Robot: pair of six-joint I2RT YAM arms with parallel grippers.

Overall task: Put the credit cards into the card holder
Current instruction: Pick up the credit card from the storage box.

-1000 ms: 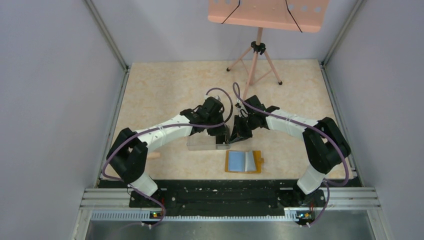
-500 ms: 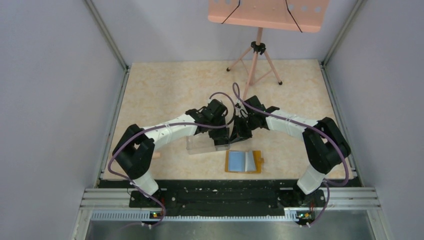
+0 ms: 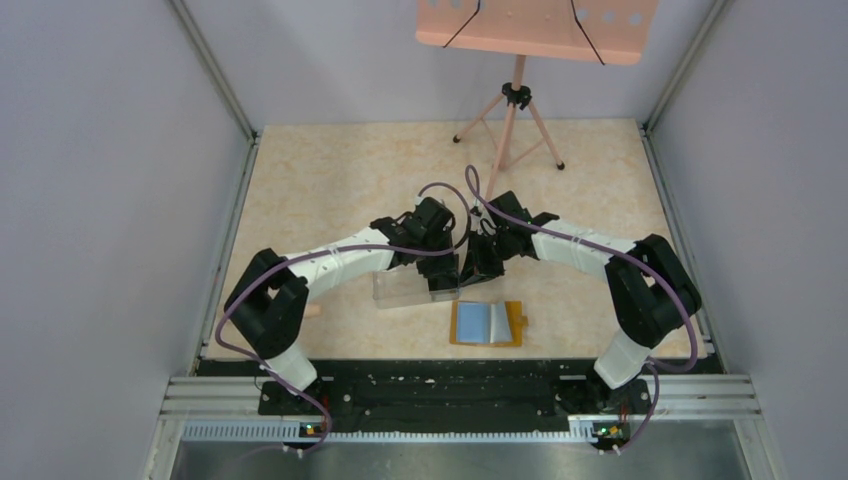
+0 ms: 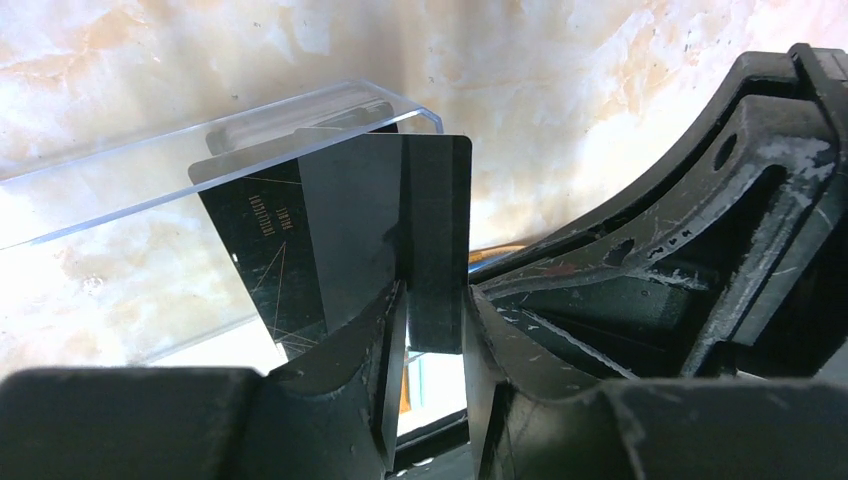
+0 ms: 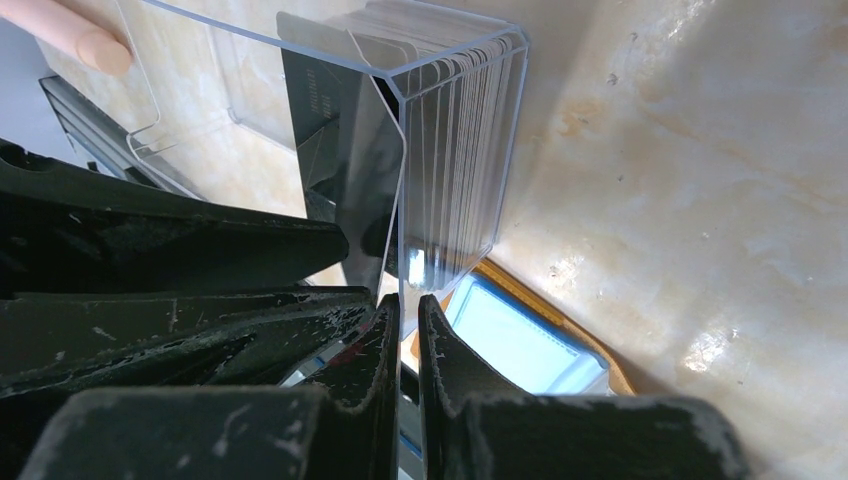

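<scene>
The clear plastic box (image 3: 405,287) lies at mid-table between both arms. A dark credit card (image 4: 350,220) stands inside it, leaning against the wall. My left gripper (image 4: 435,320) reaches into the box. Its jaws are a little apart, light shows between them, and a strip of the card crosses the gap. My right gripper (image 5: 408,330) is shut on the box's thin end wall (image 5: 455,60). The card holder (image 3: 487,323) lies open just in front of the box, orange with blue-grey pockets up, and shows below the right fingers (image 5: 520,345).
A music stand's tripod (image 3: 510,120) stands at the back of the table. A wooden peg (image 3: 310,311) lies by the left arm's elbow. Grey walls close in both sides. Thin pale layers (image 5: 465,150) show at the box's end.
The left arm's elbow has shifted right and its gripper has settled lower at the box, jaws spreading slightly. The box tilted a little. The right arm has not moved.
</scene>
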